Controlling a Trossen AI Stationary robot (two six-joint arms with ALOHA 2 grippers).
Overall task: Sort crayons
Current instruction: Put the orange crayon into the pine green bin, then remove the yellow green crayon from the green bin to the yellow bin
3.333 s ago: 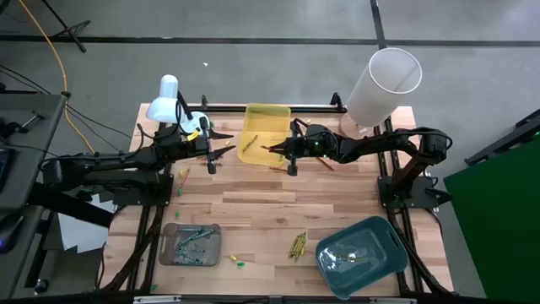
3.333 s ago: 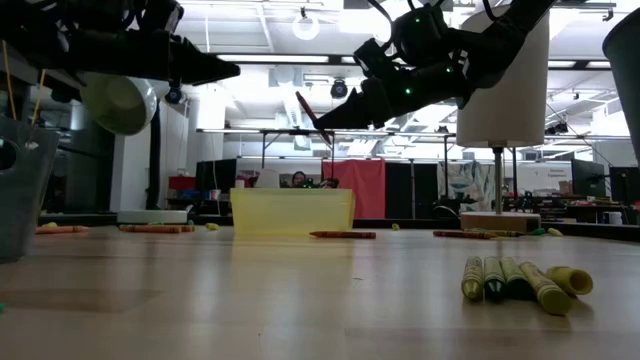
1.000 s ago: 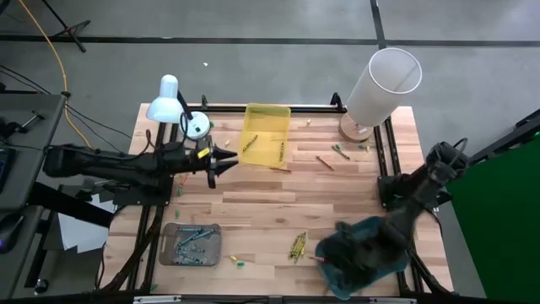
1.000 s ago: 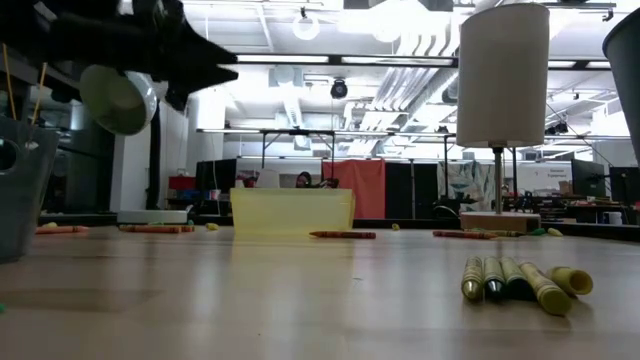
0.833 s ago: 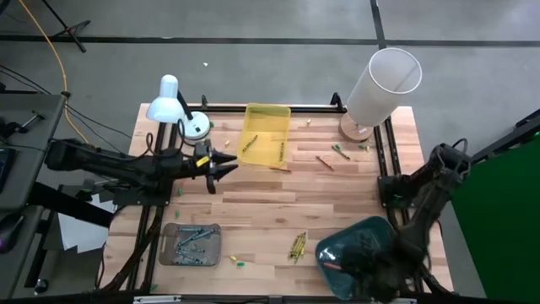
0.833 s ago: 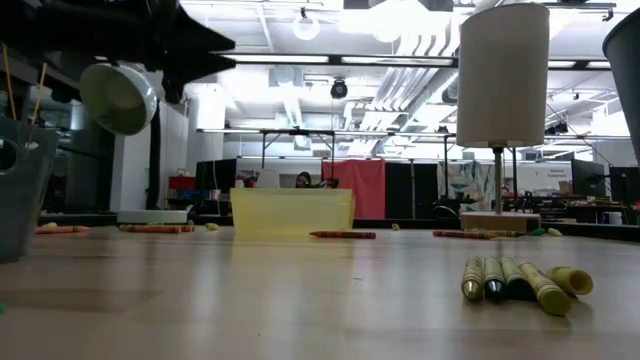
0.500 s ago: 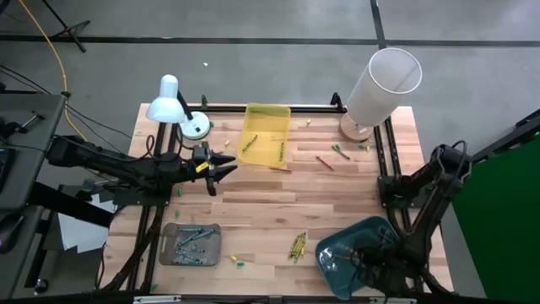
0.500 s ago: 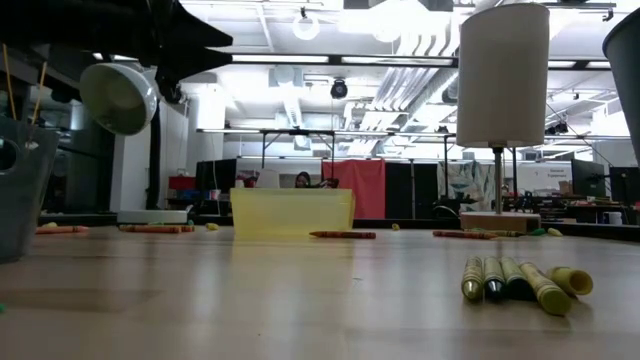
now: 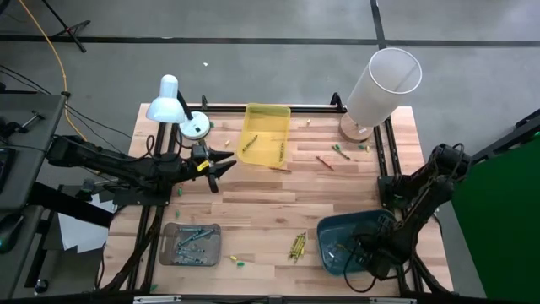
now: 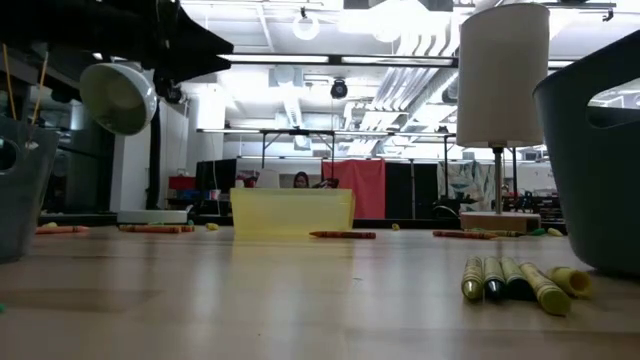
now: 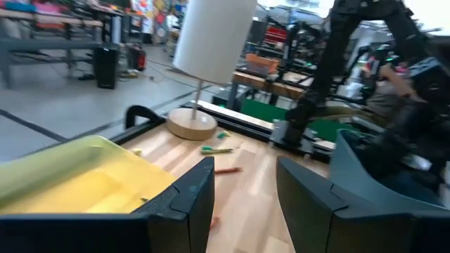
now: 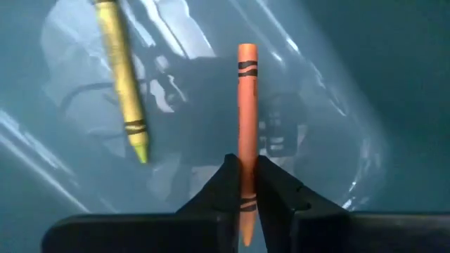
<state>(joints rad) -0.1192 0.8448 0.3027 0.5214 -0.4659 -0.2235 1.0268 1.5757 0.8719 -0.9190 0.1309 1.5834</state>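
A wooden slatted table [image 9: 278, 198] was seen from above, set on a grey floor, with a workshop room visible beyond it in the low view. The teal tray [image 9: 354, 245] serves as the landmark. Far from it, at the table's opposite long edge, a tall white cylinder lamp shade [image 9: 384, 84] was stood on its round base. A yellow tray [image 9: 263, 133] was placed well apart from the teal tray, along that same far edge, with a few crayons inside. A grey tray [image 9: 191, 244] holding green and blue crayons lay level with the teal tray, toward the left arm's side. A white desk lamp [image 9: 169, 101] was stood beyond the grey tray.

The right gripper [image 12: 242, 184] was lowered into the teal tray, its fingers pinched on an orange crayon [image 12: 245, 126], a slim stick with black bands, lying crosswise to the fingers. A yellow-olive crayon [image 12: 123, 84] lay loose on the tray's floor beside it. The left gripper [image 9: 221, 163] was held above the table near the yellow tray, far from the teal tray, its fingers [image 11: 179, 200] spread apart and empty.

A cluster of yellow-green crayons [image 9: 297, 246] lay on the table just beside the teal tray.
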